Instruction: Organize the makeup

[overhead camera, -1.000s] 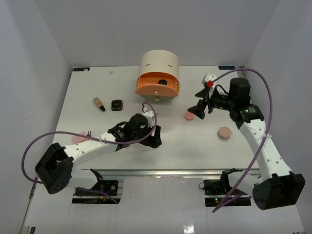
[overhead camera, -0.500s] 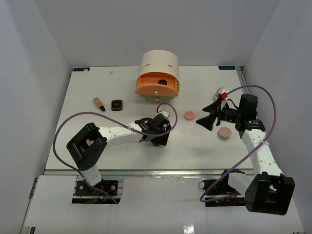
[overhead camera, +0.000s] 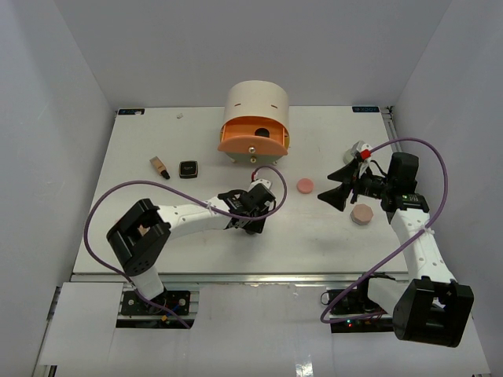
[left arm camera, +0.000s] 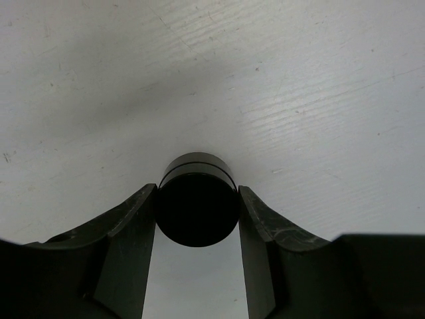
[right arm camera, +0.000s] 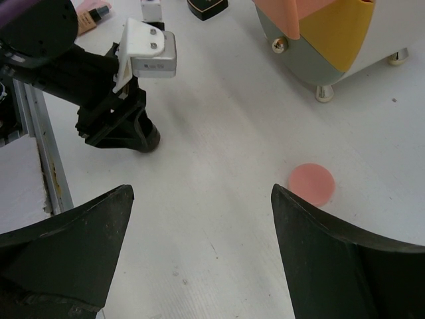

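A round black pot stands on the white table, and both fingers of my left gripper press against its sides. From above, the left gripper sits low at mid-table and hides the pot. My right gripper hovers open over the right side with nothing between its fingers. A pink round compact lies just left of it, also seen in the right wrist view. A peach compact lies just right of it. A tan dark-capped bottle and a black square compact lie at the left.
The cream cylindrical drawer unit stands at the back centre with its orange drawer pulled out; its feet show in the right wrist view. The left arm stretches low across the near-left table. A purple cable loops above it.
The left arm has come down at mid-table and its jaws have closed in on the black pot. The right gripper has moved from beside the drawer unit toward the near right, still open.
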`<action>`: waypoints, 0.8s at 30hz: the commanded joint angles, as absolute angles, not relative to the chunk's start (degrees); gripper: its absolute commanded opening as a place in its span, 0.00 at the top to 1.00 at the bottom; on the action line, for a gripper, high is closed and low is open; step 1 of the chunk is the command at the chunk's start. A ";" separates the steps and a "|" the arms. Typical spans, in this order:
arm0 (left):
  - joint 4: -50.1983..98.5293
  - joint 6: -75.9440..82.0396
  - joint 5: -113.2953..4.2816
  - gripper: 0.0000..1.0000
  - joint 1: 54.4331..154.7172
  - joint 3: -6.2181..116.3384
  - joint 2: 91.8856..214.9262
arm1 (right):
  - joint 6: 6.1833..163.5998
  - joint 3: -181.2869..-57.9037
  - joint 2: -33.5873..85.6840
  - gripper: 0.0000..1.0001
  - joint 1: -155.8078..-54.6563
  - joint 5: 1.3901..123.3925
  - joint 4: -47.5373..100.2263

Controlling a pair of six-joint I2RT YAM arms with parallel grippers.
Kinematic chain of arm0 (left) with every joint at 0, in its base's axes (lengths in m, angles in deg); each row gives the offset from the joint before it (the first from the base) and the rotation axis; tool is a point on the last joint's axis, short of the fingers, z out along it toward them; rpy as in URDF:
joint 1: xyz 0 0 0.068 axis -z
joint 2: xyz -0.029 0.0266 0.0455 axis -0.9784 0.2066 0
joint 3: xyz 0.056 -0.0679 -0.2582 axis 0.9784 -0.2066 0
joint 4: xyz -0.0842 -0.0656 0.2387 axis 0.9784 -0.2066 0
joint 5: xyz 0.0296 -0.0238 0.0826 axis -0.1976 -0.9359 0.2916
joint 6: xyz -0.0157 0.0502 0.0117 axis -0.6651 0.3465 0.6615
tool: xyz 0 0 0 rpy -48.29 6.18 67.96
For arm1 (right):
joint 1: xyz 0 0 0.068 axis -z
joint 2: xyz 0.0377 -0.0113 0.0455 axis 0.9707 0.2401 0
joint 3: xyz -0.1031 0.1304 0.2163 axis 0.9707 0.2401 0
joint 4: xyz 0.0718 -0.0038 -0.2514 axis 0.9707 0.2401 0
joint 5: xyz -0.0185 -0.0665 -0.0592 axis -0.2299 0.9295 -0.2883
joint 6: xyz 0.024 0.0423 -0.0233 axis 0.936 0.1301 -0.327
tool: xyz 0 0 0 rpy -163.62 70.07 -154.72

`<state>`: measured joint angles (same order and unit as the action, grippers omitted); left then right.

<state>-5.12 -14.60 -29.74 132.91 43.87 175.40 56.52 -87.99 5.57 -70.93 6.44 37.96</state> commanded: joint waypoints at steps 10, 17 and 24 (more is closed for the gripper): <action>-0.65 -9.27 -28.47 0.88 123.77 66.75 160.38 | 56.81 -87.20 4.25 0.09 -69.33 4.55 36.38; -1.34 -6.97 -32.91 0.87 114.59 80.76 168.23 | 56.81 -86.94 3.91 0.09 -68.96 4.55 36.38; -3.48 -4.33 -32.54 0.82 112.02 87.93 176.06 | 56.81 -86.94 3.77 0.09 -68.80 4.55 36.38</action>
